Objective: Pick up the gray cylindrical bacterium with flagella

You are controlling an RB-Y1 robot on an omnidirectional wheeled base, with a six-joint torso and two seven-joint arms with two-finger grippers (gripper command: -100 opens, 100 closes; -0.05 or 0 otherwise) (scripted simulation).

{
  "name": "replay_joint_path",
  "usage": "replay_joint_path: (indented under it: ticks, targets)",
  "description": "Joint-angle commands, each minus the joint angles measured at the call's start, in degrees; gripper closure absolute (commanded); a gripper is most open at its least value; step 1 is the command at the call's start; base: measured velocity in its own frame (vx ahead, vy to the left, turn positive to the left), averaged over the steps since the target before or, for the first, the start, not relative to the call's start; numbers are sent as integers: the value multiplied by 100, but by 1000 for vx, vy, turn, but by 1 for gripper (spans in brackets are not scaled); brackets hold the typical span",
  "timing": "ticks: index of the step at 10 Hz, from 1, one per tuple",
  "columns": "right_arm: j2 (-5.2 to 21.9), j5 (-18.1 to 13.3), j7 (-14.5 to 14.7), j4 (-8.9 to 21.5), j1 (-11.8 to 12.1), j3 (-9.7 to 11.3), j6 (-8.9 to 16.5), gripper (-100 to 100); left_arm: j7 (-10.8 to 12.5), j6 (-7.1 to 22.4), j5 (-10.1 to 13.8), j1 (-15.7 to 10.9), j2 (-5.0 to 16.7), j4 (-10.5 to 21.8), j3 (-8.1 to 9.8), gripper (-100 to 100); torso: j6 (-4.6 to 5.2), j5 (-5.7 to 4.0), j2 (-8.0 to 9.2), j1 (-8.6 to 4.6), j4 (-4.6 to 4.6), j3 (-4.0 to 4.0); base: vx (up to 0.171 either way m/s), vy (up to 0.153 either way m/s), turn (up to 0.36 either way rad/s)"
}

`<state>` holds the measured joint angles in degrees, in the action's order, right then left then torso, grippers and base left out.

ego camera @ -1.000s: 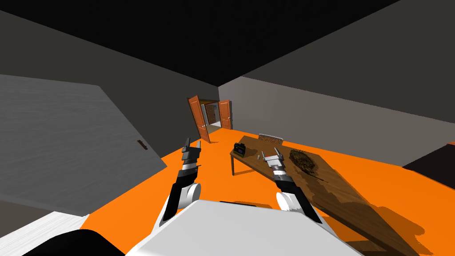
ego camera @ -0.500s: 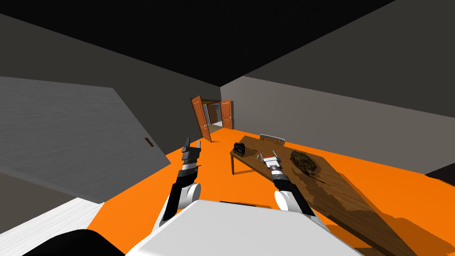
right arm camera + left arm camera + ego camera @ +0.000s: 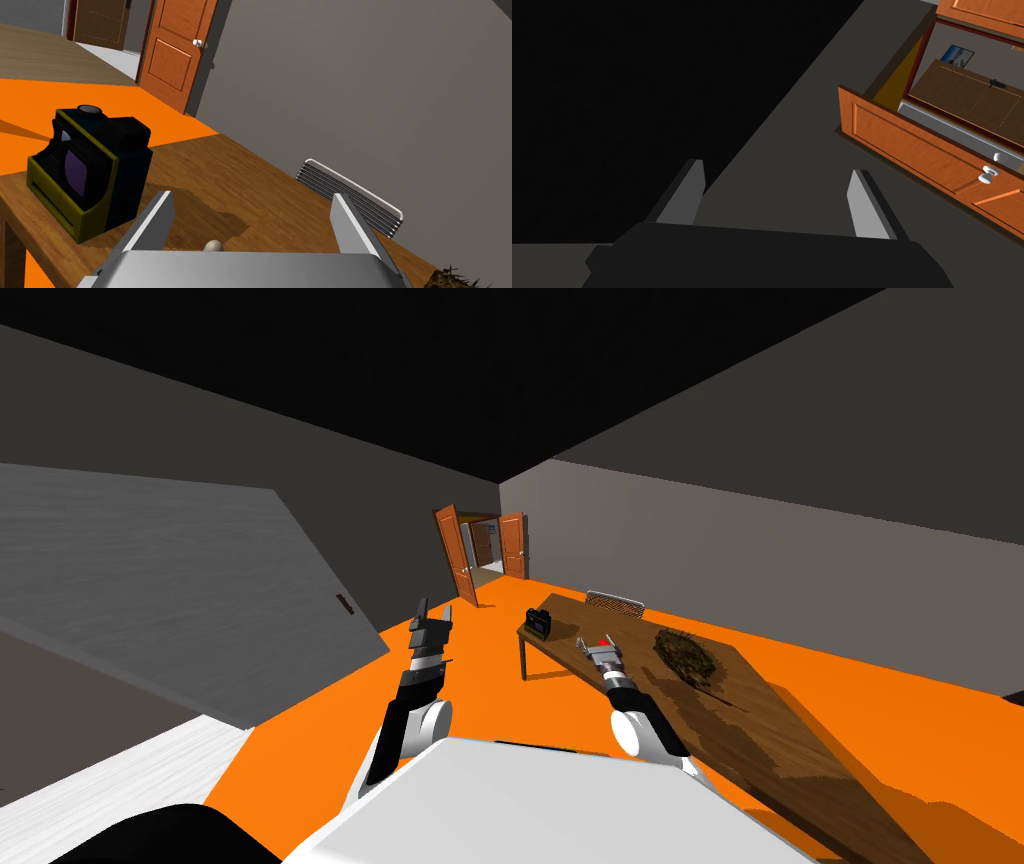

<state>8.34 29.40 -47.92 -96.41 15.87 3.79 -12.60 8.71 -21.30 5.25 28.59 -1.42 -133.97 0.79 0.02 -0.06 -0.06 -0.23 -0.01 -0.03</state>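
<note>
A small grey rounded object [image 3: 214, 245], the bacterium as far as I can tell, lies on the wooden table [image 3: 240, 175]. It peeks over the gripper's body, between the fingers of my right gripper [image 3: 252, 197]. Those fingers stand open with nothing held. In the head view the right gripper [image 3: 595, 642] hovers low over the table's near-left end, just right of a black and olive camera-like box [image 3: 540, 625]. My left gripper [image 3: 433, 610] is open and raised over the orange floor, away from the table.
The camera-like box [image 3: 90, 170] stands close to the right gripper's left finger. A slatted chair back [image 3: 350, 200] rises behind the table. A brown bristly clump [image 3: 686, 652] lies further along the table. Open orange doors [image 3: 462, 553] are at the far corner.
My right gripper has turned and moved forward and left along the table, down towards the small grey object. The head view has swung slightly. The left arm has stayed put.
</note>
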Motion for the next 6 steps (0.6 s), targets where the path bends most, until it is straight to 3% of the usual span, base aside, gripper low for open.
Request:
replay_joint_path:
  ticks: [1, 3, 6]
  targets:
    - [3, 144, -174, 146, -54, 24, 88, -100, 0, 0, 0, 0, 0, 0, 0, 0, 0, 0, 0, 0, 0, 0, -5, -41, 20]
    - [4, 532, -517, 482, -263, 63, 424, -100, 0, 0, 0, 0, 0, 0, 0, 0, 1, 2, -4, 8, -1, -2, 7, -40, 12]
    - [6, 793, -716, 740, -369, 85, 599, -100, 0, 0, 0, 1, 0, 0, 0, 0, 2, 2, -9, 8, -2, -6, 17, -31, 1]
